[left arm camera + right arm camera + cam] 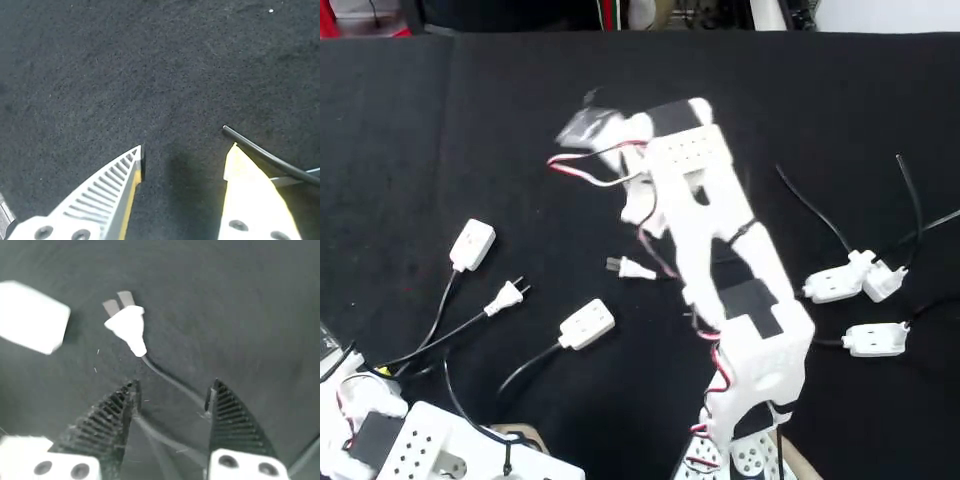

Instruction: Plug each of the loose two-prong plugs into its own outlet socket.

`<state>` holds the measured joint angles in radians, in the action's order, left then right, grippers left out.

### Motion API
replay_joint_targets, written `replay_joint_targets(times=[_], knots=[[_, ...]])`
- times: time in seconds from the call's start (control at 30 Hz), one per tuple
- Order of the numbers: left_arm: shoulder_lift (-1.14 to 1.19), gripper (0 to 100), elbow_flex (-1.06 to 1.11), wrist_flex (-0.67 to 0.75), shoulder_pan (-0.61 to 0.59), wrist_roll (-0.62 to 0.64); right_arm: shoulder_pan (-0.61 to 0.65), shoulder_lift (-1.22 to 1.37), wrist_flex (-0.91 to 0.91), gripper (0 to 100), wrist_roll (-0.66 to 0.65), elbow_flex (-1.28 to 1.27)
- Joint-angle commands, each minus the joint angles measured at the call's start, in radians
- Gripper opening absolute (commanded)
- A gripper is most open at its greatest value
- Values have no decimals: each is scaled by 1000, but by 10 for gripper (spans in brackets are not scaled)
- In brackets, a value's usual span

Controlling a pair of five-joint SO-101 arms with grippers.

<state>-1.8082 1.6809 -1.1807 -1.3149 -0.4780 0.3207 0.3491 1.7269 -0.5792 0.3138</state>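
Right arm (720, 250): white printed shell, black servo blocks (752, 300), red-and-white wiring (582, 165). Right gripper (175, 385): black ribbed fingers (112, 420). Left gripper (185, 150): white, yellow-lined.

The left gripper (186, 150) hangs over the dark, felt-like cover of the counter (150, 65) with its jaws spread wide and nothing between them. One finger (107, 192) is white and ribbed, with a yellow strip along its inner edge; the other (250, 195) is a flat pale yellow. A thin black cable (260, 152) runs just past the tip of the yellow finger, and its free end lies on the cloth.
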Motion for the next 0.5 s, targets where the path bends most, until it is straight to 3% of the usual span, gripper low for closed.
replay_joint_targets(times=[0.0,0.1,0.2,0.47], knots=[[-9,266,18,-9,-7,-3,-104,-71,38,215,620,-96],[-9,266,18,-9,-7,-3,-104,-105,38,215,879,-217],[-9,266,18,-9,-7,-3,-103,-133,8,215,1053,-317],[-9,266,18,-9,-7,-3,-109,-64,-239,220,1208,-467]])
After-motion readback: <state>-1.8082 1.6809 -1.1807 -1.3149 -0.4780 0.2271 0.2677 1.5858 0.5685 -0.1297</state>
